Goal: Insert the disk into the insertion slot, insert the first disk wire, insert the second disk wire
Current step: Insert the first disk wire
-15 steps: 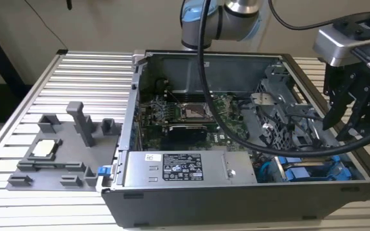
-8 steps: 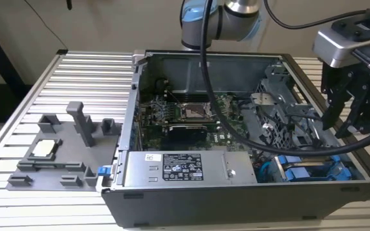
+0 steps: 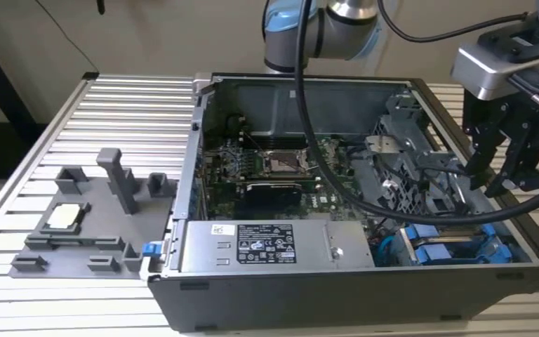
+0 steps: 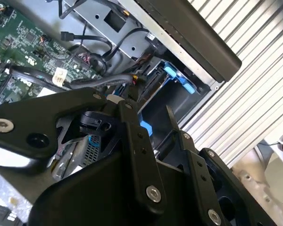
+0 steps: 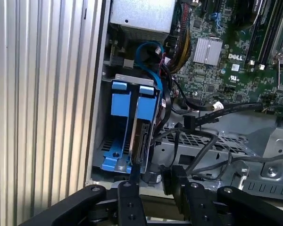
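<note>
One disk (image 5: 142, 135) already sits in the insertion slot (image 5: 120, 104), the blue-railed bay of the grey drive cage at a corner of the open computer case (image 3: 344, 298). In the first wrist view we see the disk standing on edge between the blue rails, its narrow connector edge turned toward the camera. A blue cable (image 5: 153, 59) loops close past the cage, and a bundle of black cables (image 5: 203, 117) runs just beside the disk. We cannot tell whether any of them is plugged into it.

The hand (image 5: 155, 172) hovers above the cage, released. In both wrist views its two dark fingers (image 4: 132, 141) stand apart with nothing between them, and the blue of the cage shows through the gap. In the exterior view we find the hand hanging over the case's wall on the exterior view's right, near the blue rails. As far as we can see, it touches neither disk nor cable.

Inside the case, the green board (image 3: 218, 172) lies in the middle. The long grey power-supply box (image 3: 344, 246) runs along the near wall, just beside the cage. The case rests on a ribbed metal worktop (image 3: 129, 112). On the exterior view's left a grey tray (image 3: 64, 239) with upright posts stands on the worktop, well apart from the hand, with a small pale square part lying in it. The arm (image 3: 316, 28) rises behind the case.
</note>
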Tool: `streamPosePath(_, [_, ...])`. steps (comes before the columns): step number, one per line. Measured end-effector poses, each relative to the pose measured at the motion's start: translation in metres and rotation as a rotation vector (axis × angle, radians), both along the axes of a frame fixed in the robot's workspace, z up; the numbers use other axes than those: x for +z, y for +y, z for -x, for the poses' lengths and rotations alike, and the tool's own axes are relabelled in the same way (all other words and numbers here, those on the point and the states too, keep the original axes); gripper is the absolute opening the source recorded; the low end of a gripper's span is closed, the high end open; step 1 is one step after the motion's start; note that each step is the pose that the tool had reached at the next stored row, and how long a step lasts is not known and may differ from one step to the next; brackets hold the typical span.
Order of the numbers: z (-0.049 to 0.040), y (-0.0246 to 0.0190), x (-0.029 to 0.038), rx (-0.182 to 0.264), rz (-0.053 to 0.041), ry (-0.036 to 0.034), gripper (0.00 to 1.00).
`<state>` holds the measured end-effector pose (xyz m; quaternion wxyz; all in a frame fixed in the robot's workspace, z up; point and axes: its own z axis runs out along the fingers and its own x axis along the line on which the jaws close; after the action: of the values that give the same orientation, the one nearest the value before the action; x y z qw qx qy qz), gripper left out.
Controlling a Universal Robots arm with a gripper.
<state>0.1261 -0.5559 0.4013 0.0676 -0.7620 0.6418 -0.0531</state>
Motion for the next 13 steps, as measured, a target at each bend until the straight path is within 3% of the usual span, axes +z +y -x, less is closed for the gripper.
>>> streamPosePath(2, [0.0001, 0.0007, -0.0013, 0.011, -0.0006, -0.0064, 0.41])
streamPosePath(6, [0.0, 0.0015, -0.0031, 0.024, -0.0015, -0.0268, 0.41])
streamPosePath(13, [0.0003, 0.0036, -0.006, 0.027, -0.0014, -0.0392, 0.41])
